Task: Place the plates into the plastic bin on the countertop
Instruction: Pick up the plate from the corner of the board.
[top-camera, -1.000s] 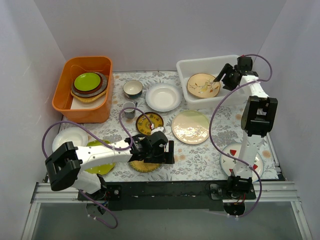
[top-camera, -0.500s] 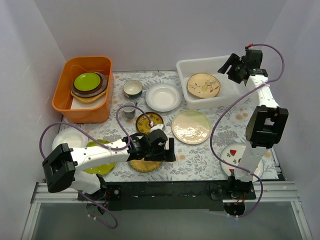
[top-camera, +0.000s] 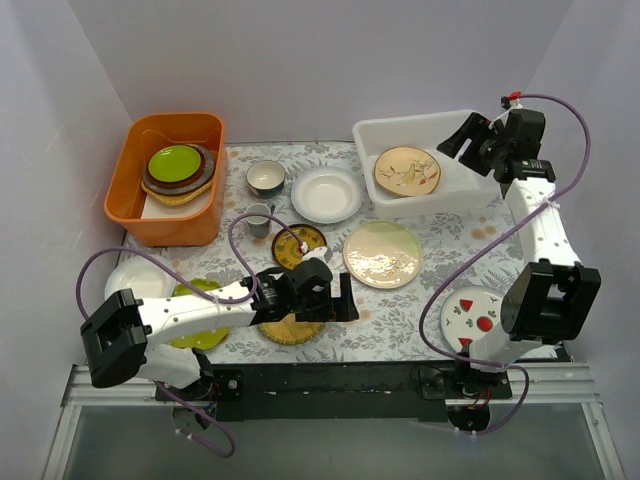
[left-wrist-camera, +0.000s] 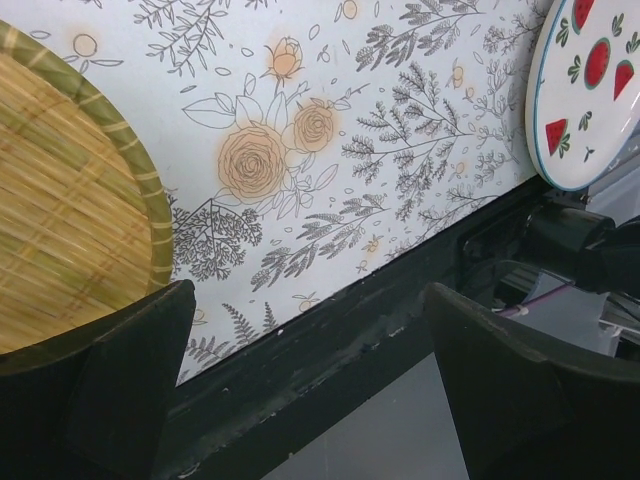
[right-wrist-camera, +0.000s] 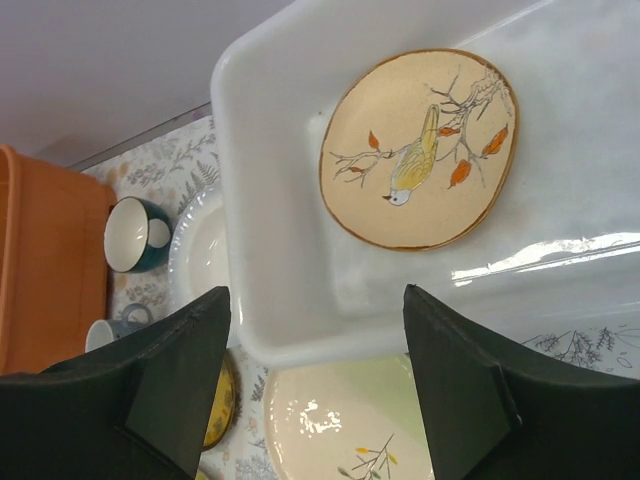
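Left gripper (top-camera: 345, 300), jaws wide and empty, hovered just off the straw plate (top-camera: 285, 334)'s right edge, far nearer it than the open, empty right gripper (top-camera: 462, 142) above the bin (top-camera: 405, 121).

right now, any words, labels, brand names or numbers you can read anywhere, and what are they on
None: no words, numbers or brand marks can be read in any view.
Bird plate in the plastic bin: a painted bird on a branch, no lettering.
Red-fruit plate: fruit pictures only.
Countertop cloth: printed leaves and flowers only.
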